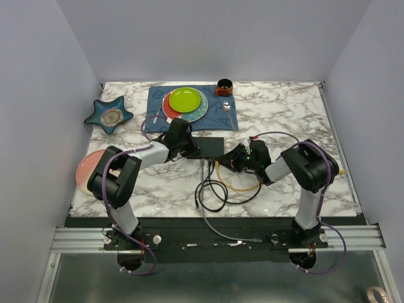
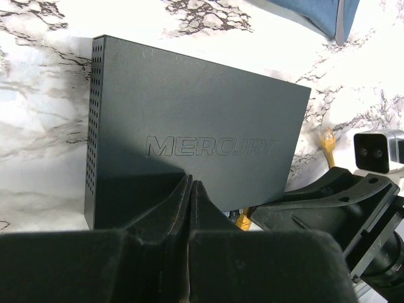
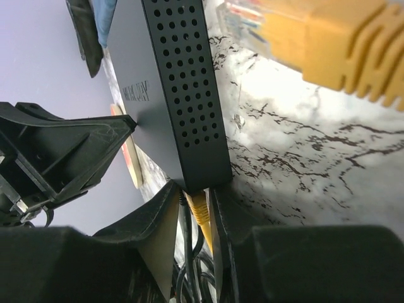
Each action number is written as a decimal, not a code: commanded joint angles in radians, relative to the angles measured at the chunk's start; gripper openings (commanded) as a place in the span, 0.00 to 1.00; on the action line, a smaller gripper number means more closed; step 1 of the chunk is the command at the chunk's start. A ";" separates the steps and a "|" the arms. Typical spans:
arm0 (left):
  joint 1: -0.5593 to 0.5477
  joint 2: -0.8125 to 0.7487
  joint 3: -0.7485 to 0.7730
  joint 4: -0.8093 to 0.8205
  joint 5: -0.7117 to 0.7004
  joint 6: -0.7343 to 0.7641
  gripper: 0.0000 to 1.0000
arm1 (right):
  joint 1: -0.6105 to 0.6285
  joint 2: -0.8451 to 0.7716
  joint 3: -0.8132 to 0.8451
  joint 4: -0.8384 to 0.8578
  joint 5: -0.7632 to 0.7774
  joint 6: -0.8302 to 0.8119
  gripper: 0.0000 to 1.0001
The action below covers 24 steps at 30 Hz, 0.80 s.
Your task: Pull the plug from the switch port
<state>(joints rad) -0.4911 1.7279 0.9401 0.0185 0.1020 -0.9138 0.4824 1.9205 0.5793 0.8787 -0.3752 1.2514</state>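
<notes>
Pressing on top: we see the left gripper (image 2: 191, 185) with its two fingers squeezed together and nothing between them, tips touching the lid of the switch (image 2: 202, 107) below the MERCURY lettering.
Switch: it lies flat on the marble table (image 1: 297, 113), between the two arms and just in front of the blue mat (image 1: 158, 104).
Plug: the yellow plug (image 3: 200, 213) sits in a port on the switch's near edge, close to one corner.
Right gripper: we find the right gripper (image 3: 192, 189) partly open, one finger on each side of the plug; we cannot tell whether the pads actually pinch it.
Cables: a yellow cable (image 1: 238, 189) and a black cable (image 1: 222, 187) loop on the table in front of the switch.
Loose end: a second yellow connector (image 3: 315, 38) shows unplugged and blurred, close to the right wrist camera.
</notes>
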 commanded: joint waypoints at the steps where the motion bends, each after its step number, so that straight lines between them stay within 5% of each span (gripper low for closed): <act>1: 0.003 -0.007 -0.027 -0.023 0.011 0.001 0.07 | -0.008 0.000 -0.027 0.016 0.062 0.006 0.33; 16: 0.003 -0.013 -0.038 -0.023 0.011 0.000 0.07 | -0.011 0.026 -0.029 0.048 0.099 0.071 0.33; 24: 0.003 -0.014 -0.043 -0.023 0.015 -0.002 0.07 | -0.011 0.048 -0.033 0.066 0.090 0.068 0.17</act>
<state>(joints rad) -0.4908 1.7248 0.9249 0.0406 0.1062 -0.9222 0.4805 1.9316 0.5606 0.9176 -0.3523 1.3174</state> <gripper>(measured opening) 0.073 0.214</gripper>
